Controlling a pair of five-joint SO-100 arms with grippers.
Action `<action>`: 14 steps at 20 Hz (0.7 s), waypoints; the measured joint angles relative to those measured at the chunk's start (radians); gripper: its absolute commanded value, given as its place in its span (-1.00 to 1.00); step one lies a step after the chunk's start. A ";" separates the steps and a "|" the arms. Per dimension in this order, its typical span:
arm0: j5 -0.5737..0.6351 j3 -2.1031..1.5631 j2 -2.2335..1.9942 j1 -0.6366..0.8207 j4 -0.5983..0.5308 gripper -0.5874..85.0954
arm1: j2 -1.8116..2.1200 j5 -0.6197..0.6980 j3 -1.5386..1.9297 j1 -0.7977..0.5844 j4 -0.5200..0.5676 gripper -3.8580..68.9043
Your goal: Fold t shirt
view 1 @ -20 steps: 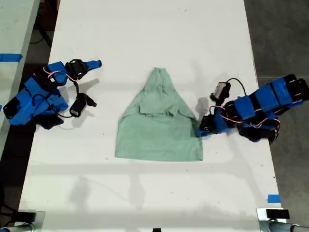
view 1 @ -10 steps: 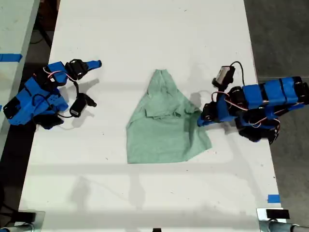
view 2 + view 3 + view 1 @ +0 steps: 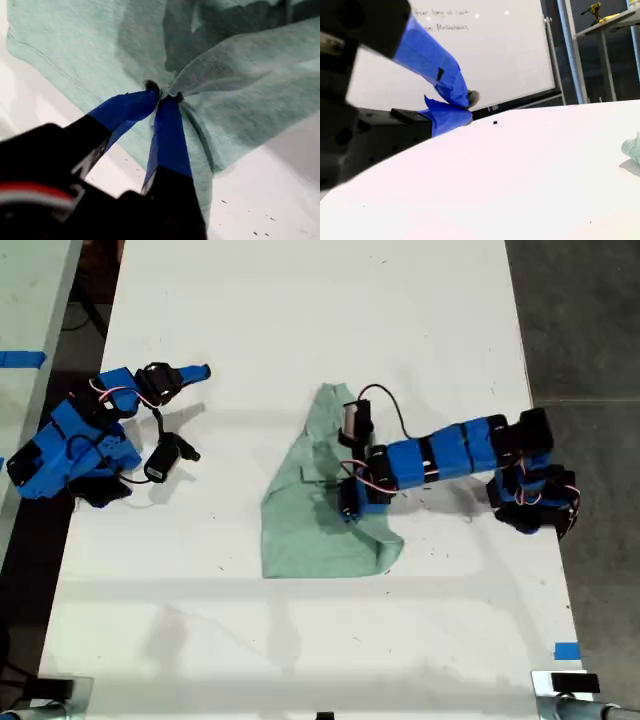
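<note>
my first gripper (image 3: 165, 97) pinches a bunched fold of the soft mint shirt (image 3: 310, 525); my second gripper (image 3: 465, 107) looks nearly shut, away from the shirt.

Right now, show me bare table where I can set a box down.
The table is bare beyond the t shirt tip, and below its hem. Crowded: mid-table, where my first hand pinches the shirt, and around my second hand.

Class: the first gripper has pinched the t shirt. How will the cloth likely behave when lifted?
Probably floppy: the t shirt puckers into creases where my first gripper pinches it. Likely light: in the exterior view a small pinch has carried its edge over. It will probably drape, not hold shape.
</note>
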State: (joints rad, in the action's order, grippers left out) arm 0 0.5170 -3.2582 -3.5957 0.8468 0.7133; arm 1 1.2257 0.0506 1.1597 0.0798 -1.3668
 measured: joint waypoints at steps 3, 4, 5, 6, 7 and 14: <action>0.000 0.000 0.000 0.000 0.000 -0.99 | -0.077 0.058 -0.224 0.002 -0.037 0.02; 0.000 0.000 0.000 0.000 0.000 -0.99 | -0.075 0.064 -0.250 0.002 -0.043 0.02; 0.000 0.000 0.000 0.000 0.000 -0.99 | -0.077 0.069 -0.258 0.002 -0.052 0.03; 0.000 0.000 0.000 0.000 0.000 -0.99 | -0.077 0.074 -0.258 0.002 -0.064 0.03; 0.000 0.000 0.000 0.000 0.000 -0.99 | -0.069 0.074 -0.258 0.002 -0.080 0.04; 0.000 0.000 0.000 0.000 0.000 -0.99 | 0.184 0.057 -0.199 -0.026 -0.336 -0.12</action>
State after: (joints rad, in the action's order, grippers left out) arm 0 0.5170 -3.2582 -3.5957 0.8468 0.7133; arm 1 1.4097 0.1074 0.9603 0.0537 -1.7027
